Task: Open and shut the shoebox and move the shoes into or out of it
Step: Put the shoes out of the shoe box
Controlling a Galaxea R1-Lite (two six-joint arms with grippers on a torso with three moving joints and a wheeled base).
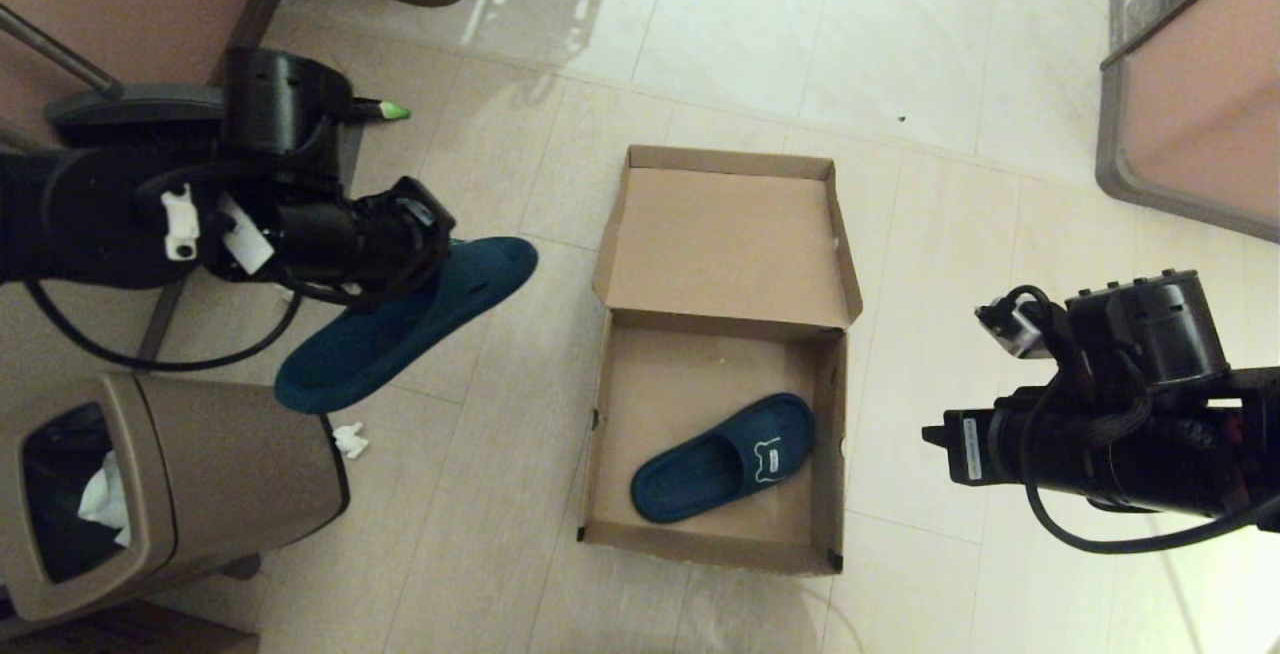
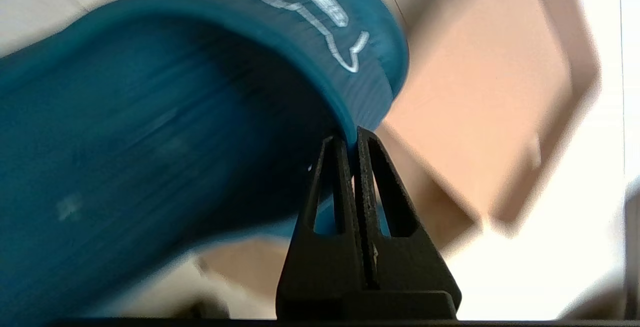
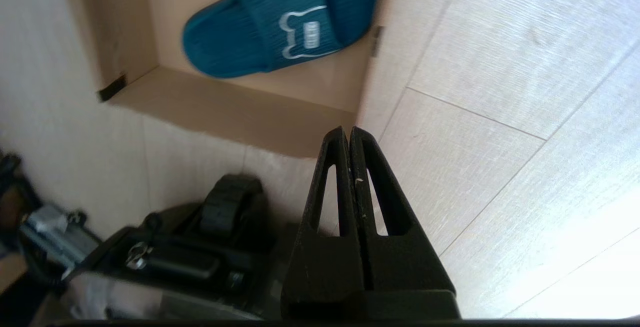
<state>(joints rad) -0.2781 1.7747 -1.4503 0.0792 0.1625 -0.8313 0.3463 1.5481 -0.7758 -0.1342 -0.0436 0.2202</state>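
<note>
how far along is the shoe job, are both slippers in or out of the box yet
Done: the shoebox is open. In hand: the left gripper is shut on one slipper, held above the floor left of it. Left: the other slipper lies inside; the right gripper is shut, empty.

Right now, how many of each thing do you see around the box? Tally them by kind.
Teal slippers: 2, one held by the left gripper on its strap, one lying in the shoebox
Shoebox: 1, lid open
Trash bin: 1
Crumpled white scrap on the floor: 1
Total: 5
</note>
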